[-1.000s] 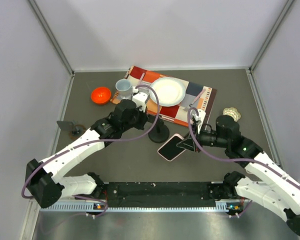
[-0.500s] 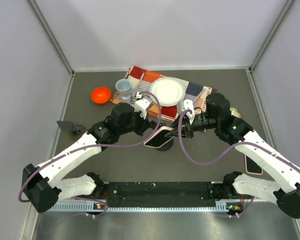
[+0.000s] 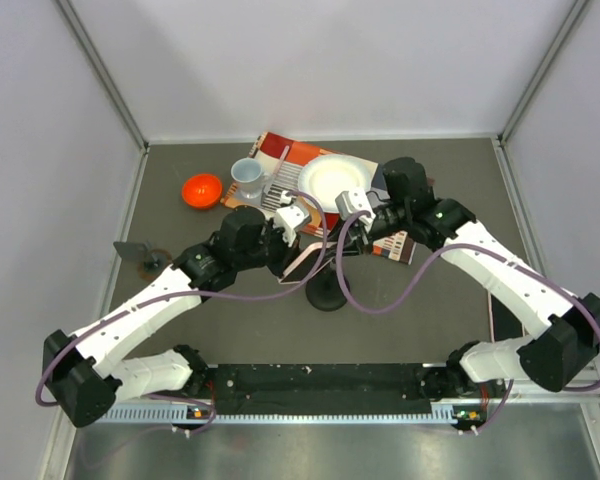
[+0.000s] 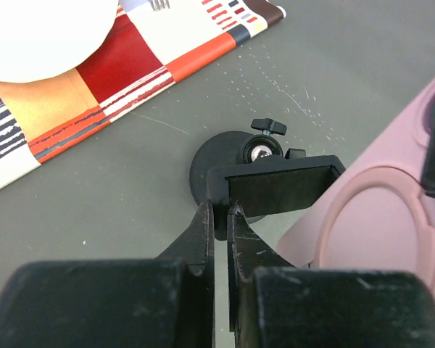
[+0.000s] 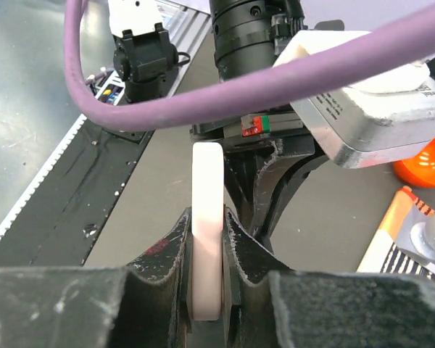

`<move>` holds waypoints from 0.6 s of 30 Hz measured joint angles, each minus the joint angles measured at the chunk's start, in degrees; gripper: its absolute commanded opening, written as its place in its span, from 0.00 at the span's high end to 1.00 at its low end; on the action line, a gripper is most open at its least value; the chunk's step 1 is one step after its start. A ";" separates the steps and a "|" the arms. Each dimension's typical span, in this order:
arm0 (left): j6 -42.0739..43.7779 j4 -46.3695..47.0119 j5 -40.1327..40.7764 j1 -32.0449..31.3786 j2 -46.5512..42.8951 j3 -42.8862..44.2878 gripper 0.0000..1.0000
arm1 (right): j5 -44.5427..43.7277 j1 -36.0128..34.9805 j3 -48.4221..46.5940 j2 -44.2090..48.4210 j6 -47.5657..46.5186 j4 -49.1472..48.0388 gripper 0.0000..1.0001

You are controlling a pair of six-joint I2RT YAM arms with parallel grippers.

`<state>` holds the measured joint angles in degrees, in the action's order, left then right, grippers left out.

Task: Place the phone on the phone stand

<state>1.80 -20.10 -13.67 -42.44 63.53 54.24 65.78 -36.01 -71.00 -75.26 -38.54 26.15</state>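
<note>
Left gripper (image 4: 220,217): closed on the lower corner of the phone stand (image 4: 275,190) cradle; this is judged to be done so that the stand is kept steady while it is loaded.
Phone stand: set upright on its round base, with the cradle left bare.
Phone (image 4: 377,239): held in the air just beside the stand's cradle, not yet seated.
Right gripper (image 5: 206,217): clamped across the phone's thin sides, so that it can be lowered onto the stand.
</note>
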 measured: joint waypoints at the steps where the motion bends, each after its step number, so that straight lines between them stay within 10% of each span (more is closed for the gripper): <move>1: 0.46 -0.22 -0.28 0.04 -0.22 0.00 1.00 | 0.26 0.20 -0.44 -0.46 -0.94 0.59 1.00; 18: 4.72 -2.86 -2.49 -0.15 -1.18 0.39 1.00 | 2.49 0.15 -1.55 -5.95 -2.58 3.93 1.00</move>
<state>6.52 -22.96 -16.16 -42.59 62.35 54.63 68.27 -35.86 -72.55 -81.21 -41.12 30.09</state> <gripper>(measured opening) 0.039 0.135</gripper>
